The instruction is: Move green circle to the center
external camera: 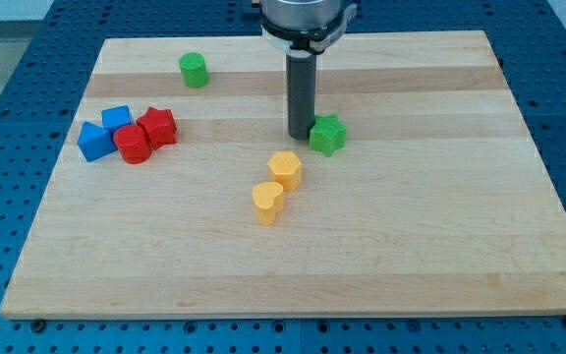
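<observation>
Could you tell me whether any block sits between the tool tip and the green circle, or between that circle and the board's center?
Nothing visible does. My tip sits beside the green star, and the board between it and the green circle, up at the view's left, is bare. The circle's path to the center is bare too.

no readable text, no labels, no numbers (blocks plain-faced)

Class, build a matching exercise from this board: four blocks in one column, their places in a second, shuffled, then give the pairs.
Blocks:
1. green circle
2. green star
3. yellow blocks
4. red and blue cluster

Places:
A. the view's left side
B. beside my tip, on its right
C. the view's top left
D. near the centre, below my tip

Pairs: 1-C, 2-B, 3-D, 4-A
</observation>
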